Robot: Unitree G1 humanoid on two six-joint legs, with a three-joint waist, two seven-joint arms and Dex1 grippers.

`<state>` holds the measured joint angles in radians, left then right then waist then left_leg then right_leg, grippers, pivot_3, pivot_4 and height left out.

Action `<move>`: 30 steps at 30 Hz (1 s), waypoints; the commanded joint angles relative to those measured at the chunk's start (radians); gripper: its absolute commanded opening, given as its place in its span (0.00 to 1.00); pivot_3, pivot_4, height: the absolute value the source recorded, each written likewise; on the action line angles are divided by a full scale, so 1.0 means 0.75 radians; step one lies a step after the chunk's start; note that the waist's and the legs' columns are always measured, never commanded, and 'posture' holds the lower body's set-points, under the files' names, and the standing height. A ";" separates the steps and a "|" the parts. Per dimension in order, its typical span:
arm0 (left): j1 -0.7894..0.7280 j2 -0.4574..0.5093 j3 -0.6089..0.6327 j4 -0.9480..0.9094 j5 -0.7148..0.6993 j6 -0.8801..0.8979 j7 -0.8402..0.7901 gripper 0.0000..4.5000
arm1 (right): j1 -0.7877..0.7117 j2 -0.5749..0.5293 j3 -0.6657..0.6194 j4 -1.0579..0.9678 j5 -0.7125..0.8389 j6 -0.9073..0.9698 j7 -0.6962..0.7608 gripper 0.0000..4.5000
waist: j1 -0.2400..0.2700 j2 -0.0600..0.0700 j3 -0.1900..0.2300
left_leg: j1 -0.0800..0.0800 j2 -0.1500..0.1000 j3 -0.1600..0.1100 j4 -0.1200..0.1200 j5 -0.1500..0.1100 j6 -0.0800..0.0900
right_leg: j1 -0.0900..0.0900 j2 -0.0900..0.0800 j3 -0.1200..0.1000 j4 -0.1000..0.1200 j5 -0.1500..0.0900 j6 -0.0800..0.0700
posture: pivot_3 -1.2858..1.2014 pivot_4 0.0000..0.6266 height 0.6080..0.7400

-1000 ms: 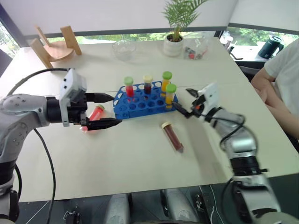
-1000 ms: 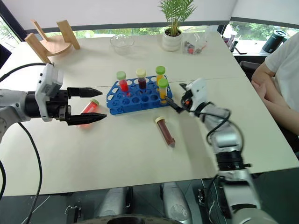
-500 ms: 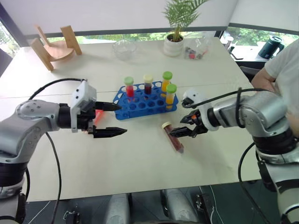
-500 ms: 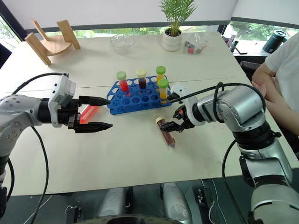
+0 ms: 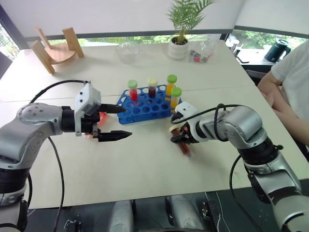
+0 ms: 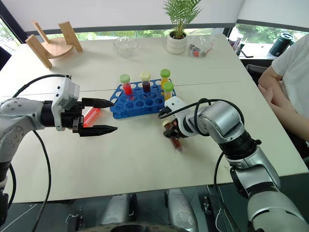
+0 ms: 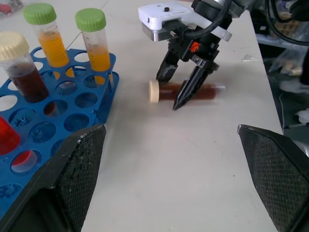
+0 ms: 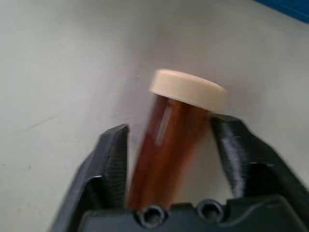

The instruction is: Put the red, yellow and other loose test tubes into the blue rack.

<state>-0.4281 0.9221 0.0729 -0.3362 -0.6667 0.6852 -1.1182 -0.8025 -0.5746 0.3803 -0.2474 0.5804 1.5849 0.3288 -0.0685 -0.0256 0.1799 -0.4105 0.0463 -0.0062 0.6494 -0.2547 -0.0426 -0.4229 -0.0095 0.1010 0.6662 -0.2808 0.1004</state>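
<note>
A dark red-brown tube [image 5: 183, 143] with a cream cap lies on the table in front of the blue rack [image 5: 145, 111]. My right gripper [image 5: 176, 138] points down over it, and its fingers [image 8: 112, 150] are closing on the tube [image 8: 169, 140] just below the cap. The rack holds several upright tubes: one red, one dark, two yellow-orange. A bright red tube [image 6: 90, 116] lies on the table left of the rack, behind my left gripper [image 6: 114, 116]. That gripper is open and empty, pointing toward the rack.
At the table's far side stand a wooden stand [image 5: 55, 47], a glass bowl [image 5: 128, 50] and a potted plant [image 5: 179, 47]. A person [image 5: 292, 79] sits at the right edge, with a dark kettle [image 5: 279, 48] beyond.
My right gripper has come down from beside the rack's right end to the dark tube, tipped downward, and is closing around it. The left gripper stays where it was, open.
</note>
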 commanded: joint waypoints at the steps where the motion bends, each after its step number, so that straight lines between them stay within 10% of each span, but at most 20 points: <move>1: -0.006 0.004 0.030 -0.019 0.007 -0.028 0.009 1.00 | 0.035 -0.006 0.044 -0.038 0.001 0.013 0.047 0.21 | 0.000 0.000 0.000 | 0.000 0.000 0.000 0.000 0.000 0.000 | 0.000 0.000 0.000 0.000 0.000 0.000 | 0.52 0.24 1.00; 10: 0.025 0.032 0.097 0.052 0.019 -0.037 0.007 1.00 | 0.023 -0.029 -0.209 -0.216 0.032 -0.384 0.257 0.19 | -0.002 0.002 0.002 | -0.001 0.000 0.000 -0.002 0.000 0.001 | -0.003 0.000 0.000 0.000 0.000 0.000 | 0.52 0.24 1.00; 20: 0.075 0.086 0.147 0.018 -0.007 0.018 0.015 1.00 | 0.286 0.560 -0.410 0.146 -0.250 -1.656 0.172 0.19 | 0.001 -0.001 0.001 | -0.002 0.000 0.001 -0.002 0.000 0.000 | -0.002 -0.001 0.000 0.000 0.000 0.000 | 0.52 0.24 1.00; 30: 0.093 0.140 0.201 -0.038 -0.041 0.082 0.038 1.00 | 0.272 0.800 -0.379 0.637 -0.454 -2.297 0.165 0.19 | -0.004 0.001 0.002 | 0.000 0.001 0.001 -0.002 0.000 0.000 | -0.002 0.000 0.000 0.001 0.000 0.000 | 0.52 0.24 1.00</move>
<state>-0.3560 1.0092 0.1829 -0.3341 -0.6830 0.7402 -1.0918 -0.5636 0.0085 0.1013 0.2273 0.2511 -0.0694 0.4559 -0.0718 -0.0251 0.1813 -0.4108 0.0471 -0.0055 0.6477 -0.2546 -0.0428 -0.4248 -0.0095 0.1009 0.6668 -0.2806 0.1004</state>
